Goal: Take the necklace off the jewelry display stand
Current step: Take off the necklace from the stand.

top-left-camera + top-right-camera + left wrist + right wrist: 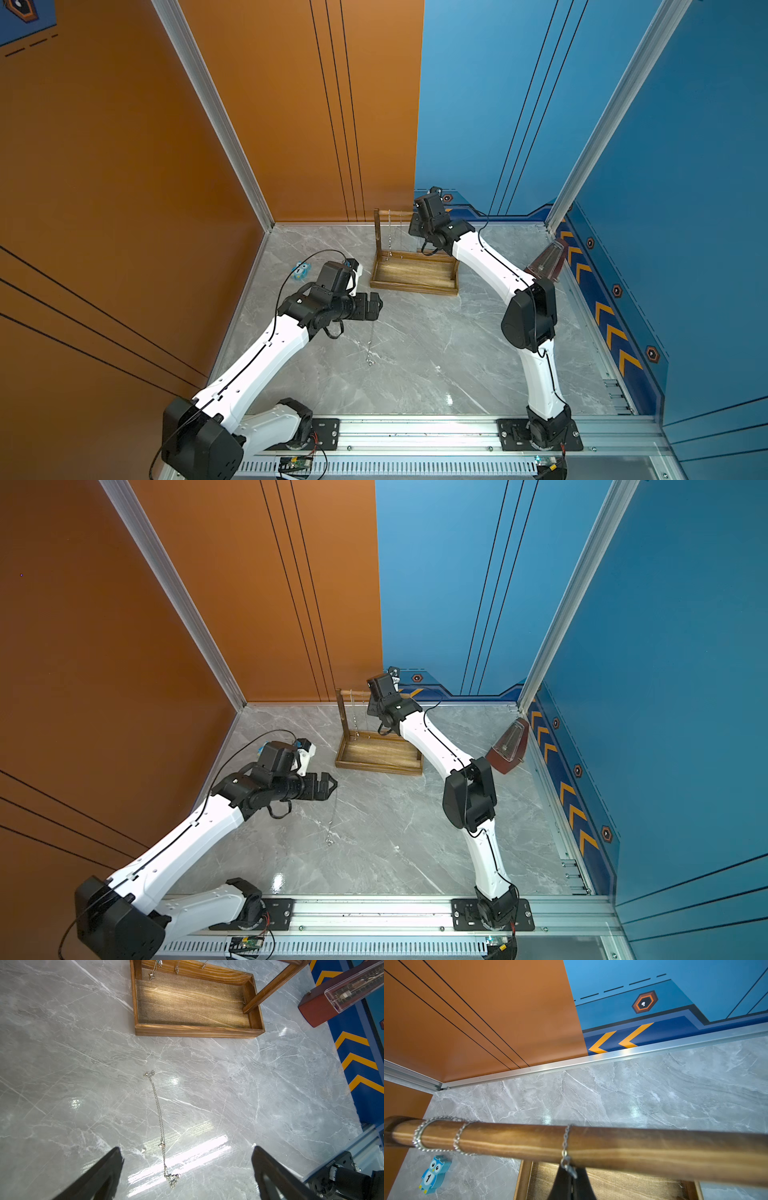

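**Right gripper pinches a chain at the rod**

The jewelry display stand (413, 287) sits at the back of the marble table (62, 1064), close to the rear wall, and the right arm is reaching right over it. In the right wrist view the right gripper (572, 1176) sits just under the top rod (633, 1147). Its dark fingers (560, 1186) are pressed together, with the necklace (565, 1142) caught at their tips. That chain is looped over the rod, and two other chains (456, 1140) hang nearer the post end.

Over on the other side, the left gripper (187, 1148) hovers above the table with its jaws spread wide and nothing in them. Below it a loose necklace (159, 1109) lies stretched out on the marble, well in front of the stand's tray. A dark red metronome (509, 746) stands off by the right wall, and a blue owl toy (432, 1174) sits by the left one.
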`<control>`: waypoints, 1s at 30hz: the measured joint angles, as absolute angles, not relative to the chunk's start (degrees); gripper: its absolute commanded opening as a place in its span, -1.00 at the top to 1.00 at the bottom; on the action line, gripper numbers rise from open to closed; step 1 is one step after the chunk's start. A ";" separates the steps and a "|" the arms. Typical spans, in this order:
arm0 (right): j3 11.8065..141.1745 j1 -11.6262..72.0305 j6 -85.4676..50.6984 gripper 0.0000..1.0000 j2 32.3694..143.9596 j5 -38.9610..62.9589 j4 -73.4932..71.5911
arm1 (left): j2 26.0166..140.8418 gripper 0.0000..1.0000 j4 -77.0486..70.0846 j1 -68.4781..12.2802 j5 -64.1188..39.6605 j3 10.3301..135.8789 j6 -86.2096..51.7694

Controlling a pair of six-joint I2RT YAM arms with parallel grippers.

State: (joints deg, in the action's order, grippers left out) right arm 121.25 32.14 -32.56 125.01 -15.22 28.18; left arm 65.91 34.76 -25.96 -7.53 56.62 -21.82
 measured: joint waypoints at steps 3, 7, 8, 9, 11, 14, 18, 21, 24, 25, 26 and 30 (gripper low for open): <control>120.25 31.92 -32.84 1.00 125.01 -15.05 28.25 | 65.91 -0.97 34.76 -25.96 -7.53 56.62 -21.82; 119.26 31.48 -33.01 1.00 124.60 -14.81 28.25 | 65.93 -0.97 34.74 -26.17 -7.53 56.62 -21.85; 119.00 31.42 -33.01 1.00 124.33 -14.76 28.27 | 65.93 -0.97 34.76 -26.24 -7.53 56.62 -21.82; 118.76 31.33 -33.01 1.00 123.98 -14.70 28.25 | 65.95 -0.97 34.76 -26.28 -7.55 56.62 -21.82; 118.41 31.16 -33.04 1.00 123.22 -14.28 28.25 | 66.00 -0.97 34.76 -26.33 -7.55 56.58 -21.82; 117.89 30.81 -33.04 1.00 121.69 -13.69 28.27 | 66.02 -0.97 34.74 -26.33 -7.55 56.58 -21.82; 116.49 29.98 -33.06 1.00 118.50 -13.10 28.25 | 66.02 -0.97 34.74 -26.33 -7.55 56.58 -21.82; 116.11 29.02 -33.21 1.00 116.68 -12.32 28.23 | 66.02 -0.97 34.74 -26.33 -7.53 56.58 -21.82; 115.37 28.03 -33.26 1.00 115.35 -11.92 28.23 | 66.02 -0.97 34.76 -26.33 -7.53 56.58 -21.82; 115.26 27.75 -33.26 1.00 115.13 -11.75 28.23 | 66.02 -0.97 34.74 -26.33 -7.53 56.58 -21.82; 115.18 27.51 -33.28 1.00 114.98 -11.57 28.23 | 66.02 -0.97 34.74 -26.33 -7.53 56.58 -21.82; 114.24 26.44 -33.45 1.00 114.59 -10.63 28.25 | 66.02 -0.97 34.74 -26.33 -7.53 56.58 -21.82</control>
